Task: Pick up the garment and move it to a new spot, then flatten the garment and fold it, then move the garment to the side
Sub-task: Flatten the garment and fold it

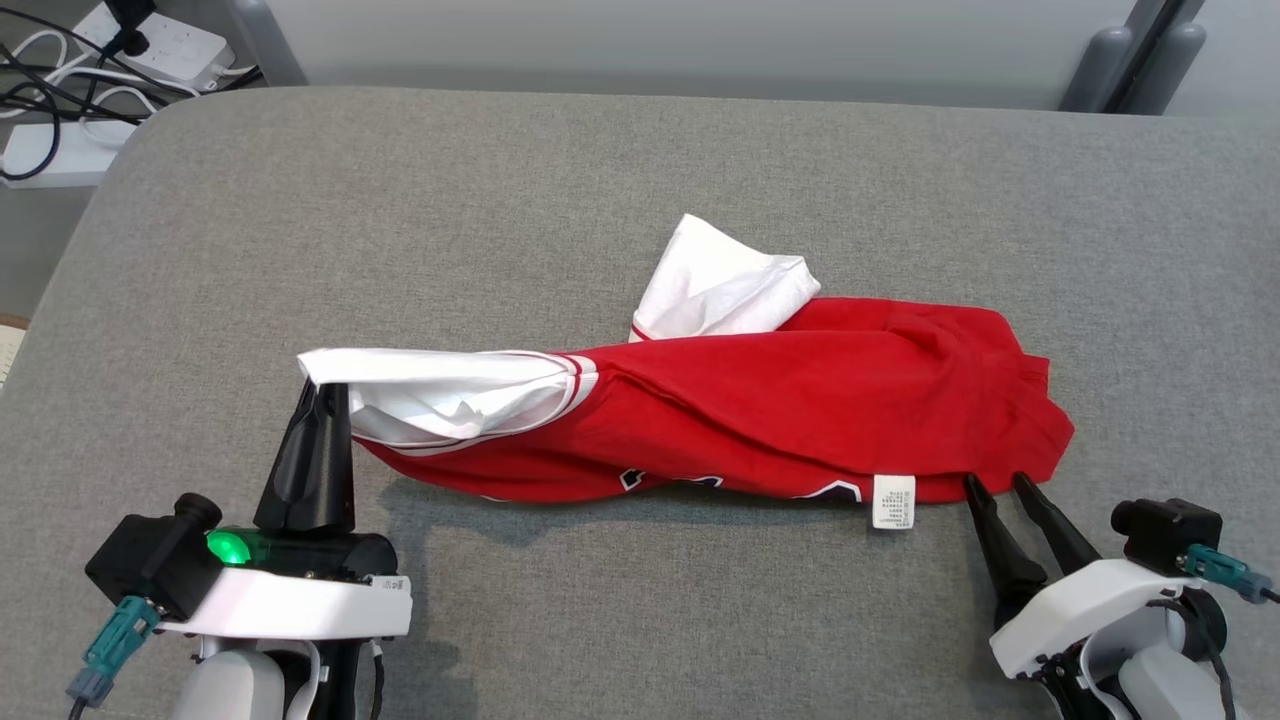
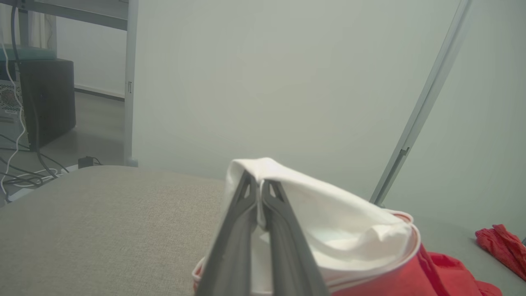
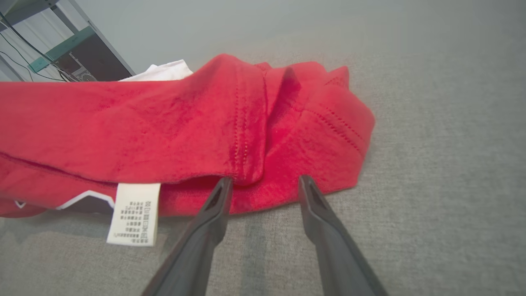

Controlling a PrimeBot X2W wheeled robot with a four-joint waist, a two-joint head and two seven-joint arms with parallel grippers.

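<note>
- A red garment (image 1: 800,400) with white sleeves is seen bunched into a long roll across the middle of the head view, on a grey padded surface (image 1: 600,170).
- The left gripper (image 1: 322,395) is seen at the lower left of the head view. It is closed on the white sleeve (image 1: 440,390) at the roll's left end.
- In the left wrist view, white cloth is pinched between the two dark fingers (image 2: 234,230) and draped over their tips at the lower middle of the frame.
- The right gripper (image 1: 995,485) is seen at the lower right of the head view. Its fingers are spread apart, with the tips at the lower edge of the roll's right end.
- In the right wrist view, a fold of the red hem is seen between the two parted fingertips (image 3: 220,193). Whether the cloth is touched cannot be told.
- A white label (image 1: 893,500) is seen hanging from the red edge, just left of the right gripper.
- A second white sleeve (image 1: 720,280) is seen sticking out above the roll, near the frame's centre.
- Power strips (image 1: 165,40) and cables are seen at the upper left of the head view.
</note>
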